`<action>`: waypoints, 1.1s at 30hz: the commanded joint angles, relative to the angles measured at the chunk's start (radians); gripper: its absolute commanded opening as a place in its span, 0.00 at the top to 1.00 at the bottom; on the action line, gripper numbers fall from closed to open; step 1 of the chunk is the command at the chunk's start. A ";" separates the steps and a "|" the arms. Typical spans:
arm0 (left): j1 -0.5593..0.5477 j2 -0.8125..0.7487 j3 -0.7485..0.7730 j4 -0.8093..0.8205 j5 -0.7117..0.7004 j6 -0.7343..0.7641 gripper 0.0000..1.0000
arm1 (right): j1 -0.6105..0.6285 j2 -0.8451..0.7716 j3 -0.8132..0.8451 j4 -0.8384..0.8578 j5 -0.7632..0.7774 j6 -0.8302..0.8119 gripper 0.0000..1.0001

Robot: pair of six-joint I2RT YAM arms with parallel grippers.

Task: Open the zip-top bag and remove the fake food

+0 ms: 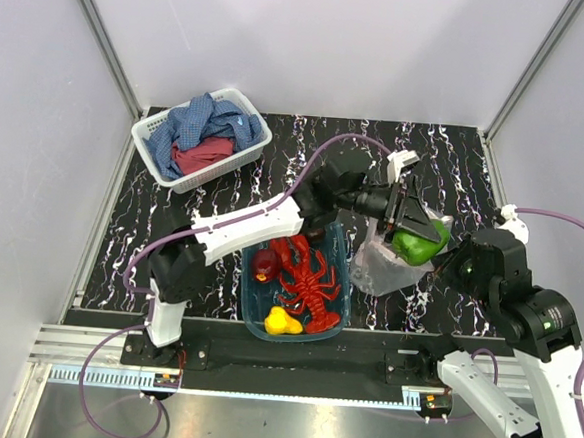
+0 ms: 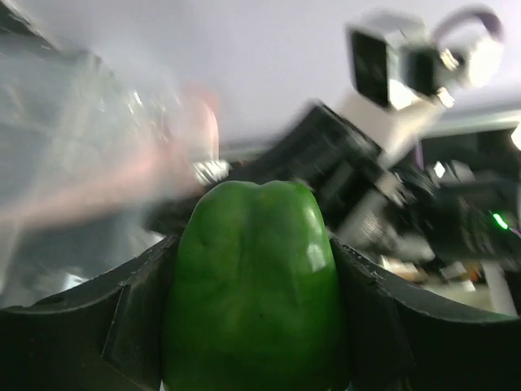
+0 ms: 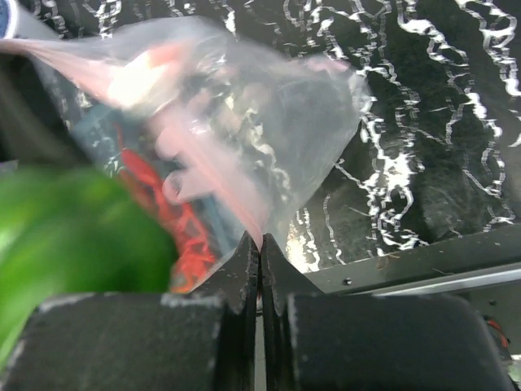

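Observation:
My left gripper [image 1: 417, 236] is shut on the green pepper [image 1: 418, 244] and holds it above the mouth of the clear zip-top bag [image 1: 381, 267]. The pepper fills the left wrist view [image 2: 254, 285] between both fingers. My right gripper [image 1: 447, 262] is shut on the bag's pinkish zip edge [image 3: 259, 232], holding the bag [image 3: 260, 122] up off the mat. The red lobster [image 1: 311, 283], the yellow pear-like fruit [image 1: 282, 322] and the dark red fruit [image 1: 265, 264] lie in the teal tub [image 1: 342, 245]. The small dark round piece is partly in view at the back right of the tub.
A white basket [image 1: 248, 109] with blue and red cloths stands at the back left of the black marbled mat [image 1: 170, 241]. The teal tub sits just left of the bag, under my left arm. Metal rail along the near edge [image 1: 283, 351].

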 commanded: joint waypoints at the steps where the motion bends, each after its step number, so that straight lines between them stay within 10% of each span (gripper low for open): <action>1: 0.000 -0.122 -0.169 0.385 0.082 -0.296 1.00 | 0.005 0.011 0.012 -0.013 0.095 -0.041 1.00; 4: 0.003 -0.120 -0.283 0.823 0.016 -0.539 1.00 | 0.003 0.030 -0.001 -0.005 0.141 -0.092 1.00; 8: 0.009 -0.080 -0.248 0.989 -0.011 -0.594 1.00 | 0.003 0.050 -0.013 0.007 0.147 -0.083 1.00; 14: 0.057 -0.211 -0.180 0.232 0.052 -0.108 1.00 | 0.003 0.106 0.007 -0.054 0.190 -0.031 1.00; 17: 0.089 -0.259 -0.036 -0.410 -0.097 0.315 1.00 | 0.003 0.139 0.033 -0.079 0.215 -0.015 1.00; 20: 0.130 -0.306 -0.004 -0.698 -0.312 0.489 1.00 | 0.003 0.166 0.067 -0.089 0.210 -0.011 1.00; 27: 0.153 -0.506 -0.263 -0.820 -0.813 0.592 1.00 | 0.002 0.248 0.151 -0.100 0.203 -0.044 1.00; 33: 0.201 -0.459 -0.346 -0.897 -0.977 0.624 1.00 | 0.003 0.307 0.246 -0.097 0.145 -0.130 1.00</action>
